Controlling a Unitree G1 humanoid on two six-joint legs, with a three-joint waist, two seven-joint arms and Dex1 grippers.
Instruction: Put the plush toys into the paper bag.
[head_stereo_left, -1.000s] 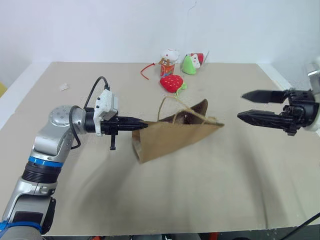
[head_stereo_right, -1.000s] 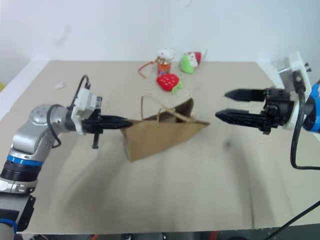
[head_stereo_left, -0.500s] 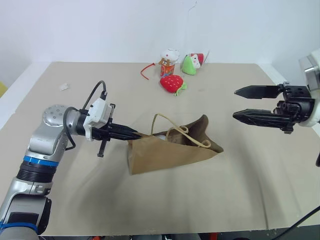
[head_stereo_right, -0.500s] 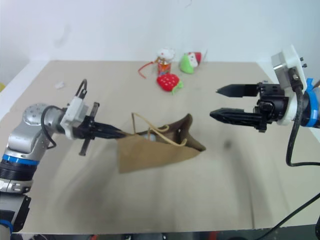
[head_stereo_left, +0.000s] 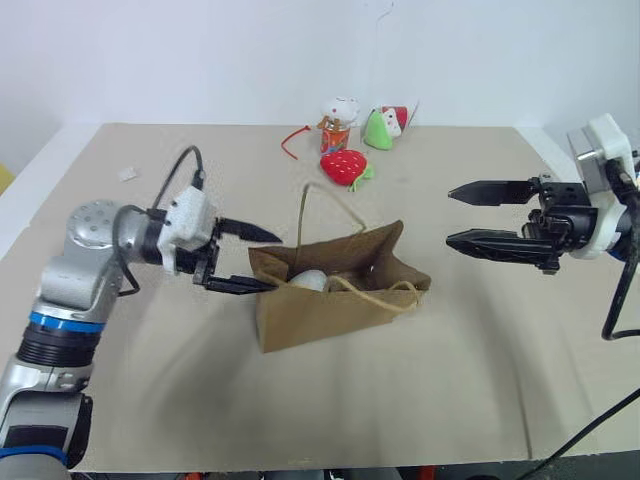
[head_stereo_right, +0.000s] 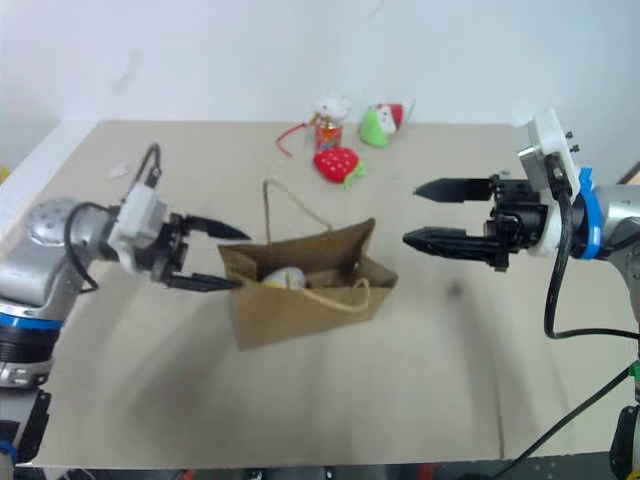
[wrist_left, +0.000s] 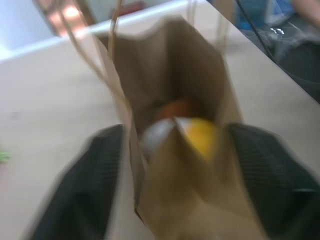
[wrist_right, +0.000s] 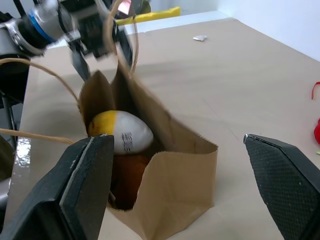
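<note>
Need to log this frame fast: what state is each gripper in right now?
Left gripper: open, jaws either side of the paper bag edge, holding nothing.
Right gripper: open, empty, beside the bag.

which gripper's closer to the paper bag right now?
Left. The left gripper is open, its fingers straddling the paper bag's end; the right gripper, also open, hangs well off the other end.
</note>
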